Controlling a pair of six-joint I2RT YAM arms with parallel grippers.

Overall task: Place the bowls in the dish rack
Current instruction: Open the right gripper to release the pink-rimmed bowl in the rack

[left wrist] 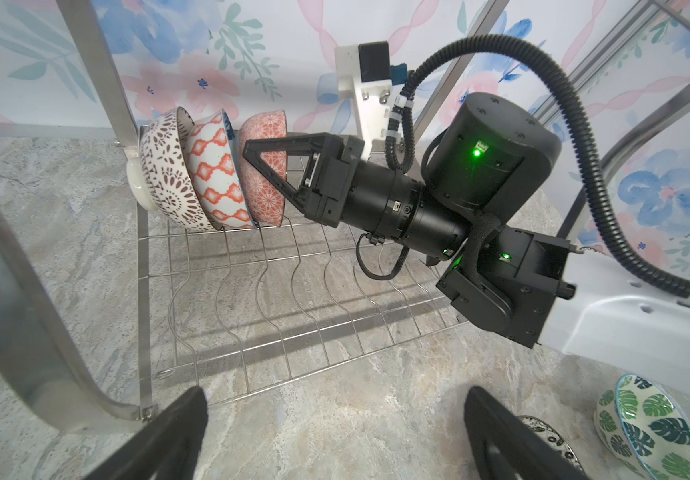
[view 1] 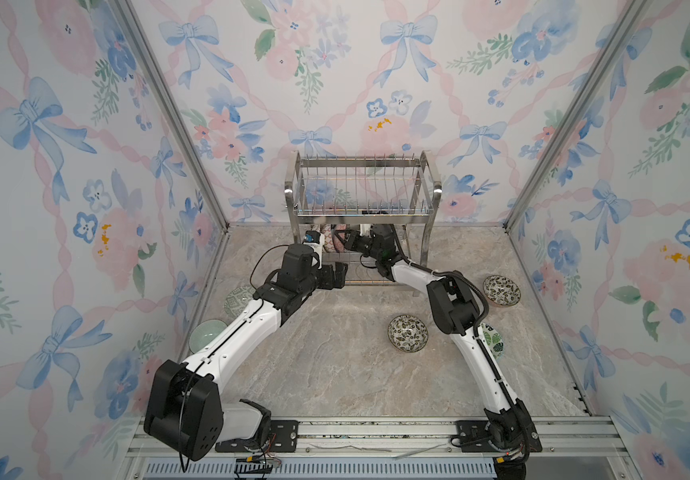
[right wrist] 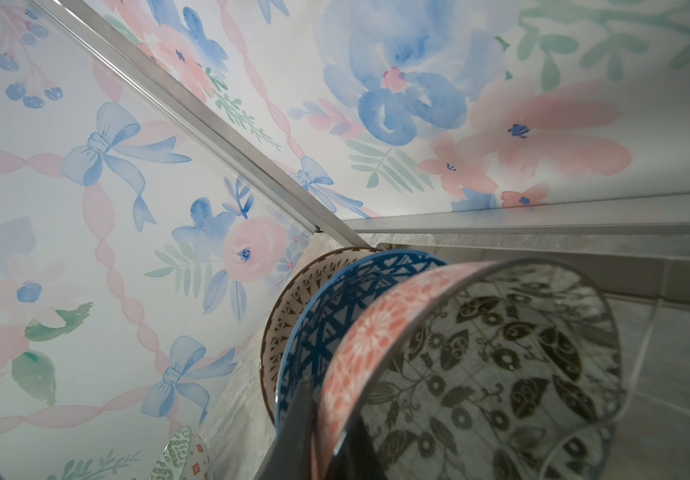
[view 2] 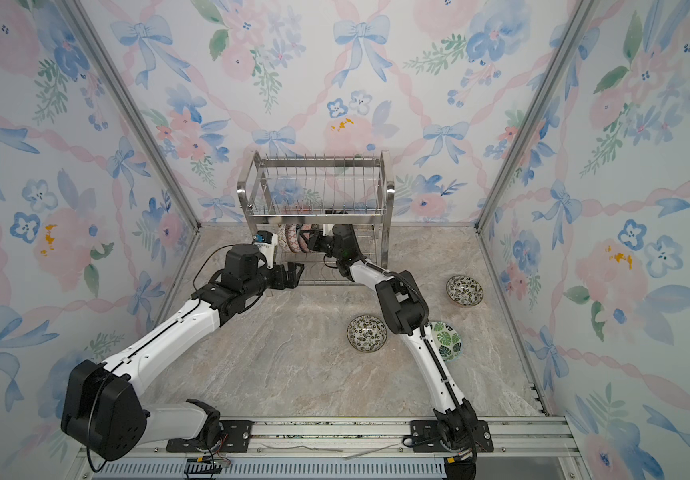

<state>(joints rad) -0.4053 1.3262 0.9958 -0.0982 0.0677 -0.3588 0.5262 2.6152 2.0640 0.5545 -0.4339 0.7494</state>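
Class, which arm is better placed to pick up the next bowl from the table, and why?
Left, probably. The left gripper is open and empty, with the green-patterned bowl close beside its arm; the right gripper is shut on the pink bowl in the dish rack.

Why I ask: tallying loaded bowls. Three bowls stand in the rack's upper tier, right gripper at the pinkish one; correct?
Wrong tier: the three bowls stand in the dish rack's lower tier, per the left wrist view; the right gripper is at the pinkish bowl.
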